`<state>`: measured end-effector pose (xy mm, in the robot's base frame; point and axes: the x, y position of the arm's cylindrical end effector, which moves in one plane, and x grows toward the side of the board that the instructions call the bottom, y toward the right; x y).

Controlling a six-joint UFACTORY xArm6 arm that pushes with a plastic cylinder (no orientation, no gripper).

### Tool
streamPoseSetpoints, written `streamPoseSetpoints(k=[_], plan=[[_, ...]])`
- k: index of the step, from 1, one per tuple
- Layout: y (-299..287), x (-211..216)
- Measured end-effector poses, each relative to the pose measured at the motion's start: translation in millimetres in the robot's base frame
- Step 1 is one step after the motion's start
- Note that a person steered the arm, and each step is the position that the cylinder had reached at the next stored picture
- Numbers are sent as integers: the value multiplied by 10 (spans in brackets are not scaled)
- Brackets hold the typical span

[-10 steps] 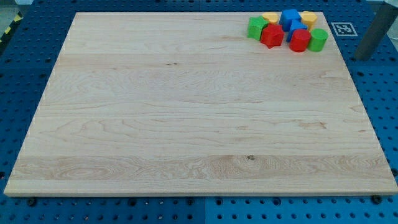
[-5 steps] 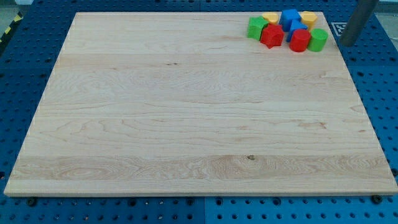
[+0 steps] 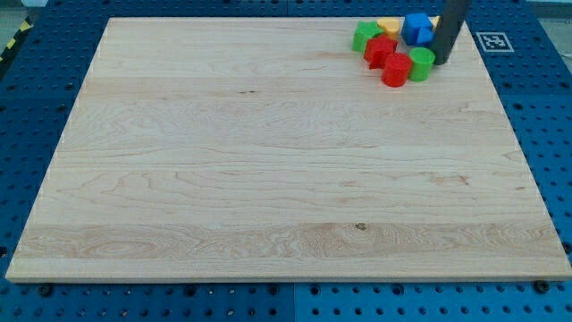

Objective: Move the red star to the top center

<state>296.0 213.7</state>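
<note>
The blocks cluster at the view's top right of the wooden board (image 3: 268, 161). The red star (image 3: 379, 49) lies between a green block (image 3: 365, 37) on its left and a second red block (image 3: 396, 70) at its lower right. A green cylinder (image 3: 420, 63) touches that second red block's right side. A yellow block (image 3: 389, 26) and a blue block (image 3: 416, 28) sit above them. My tip (image 3: 440, 62) is against the green cylinder's right side, about 70 px to the right of the red star. The rod hides most of another yellow block (image 3: 433, 21).
A black-and-white marker tag (image 3: 493, 41) lies just off the board's top right corner. The board rests on a blue perforated table (image 3: 545, 107). The board's top edge runs right behind the blocks.
My rod has swept left from off the board into the cluster. It pushed the green cylinder and the second red block left and downward, and nudged the red star slightly left.
</note>
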Motion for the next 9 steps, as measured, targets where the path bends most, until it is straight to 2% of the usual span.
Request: streamPoseSetpoints(k=[7,8,9], plan=[[-1347,-29],[-1478,-75],[-1353,-75]])
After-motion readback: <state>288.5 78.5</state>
